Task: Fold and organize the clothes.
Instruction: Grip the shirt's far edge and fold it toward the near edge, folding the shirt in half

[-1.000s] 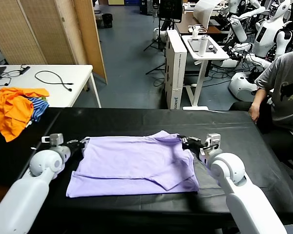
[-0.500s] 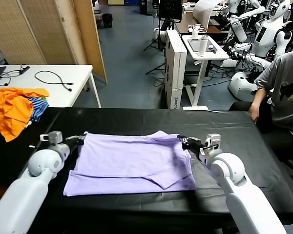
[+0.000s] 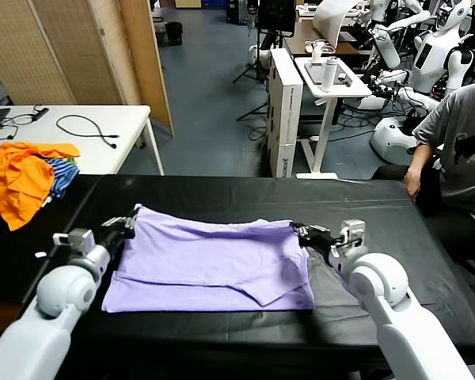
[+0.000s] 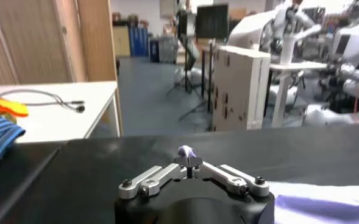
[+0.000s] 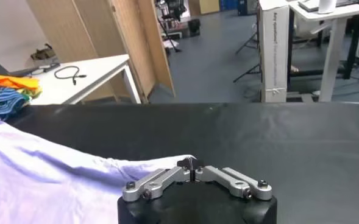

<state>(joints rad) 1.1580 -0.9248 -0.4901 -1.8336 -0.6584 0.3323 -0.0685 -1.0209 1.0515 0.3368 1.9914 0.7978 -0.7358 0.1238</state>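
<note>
The pale lavender T-shirt lies partly folded on the black table, a folded flap showing near its front right. My left gripper is shut on the shirt's far left corner, and a lavender tip pokes out between its jaws. My right gripper is shut on the far right corner, where the cloth edge runs into the closed jaws. Between the two grippers the far edge sags.
A heap of orange and blue-striped garments sits at the table's far left. Behind it stands a white table with a black cable. A seated person is at the far right. Bare black tabletop lies beyond the shirt.
My left gripper closed on the shirt's left corner and raised it. The far edge has come to sag between the grippers and the shirt shifted slightly left. The right gripper barely moved.
</note>
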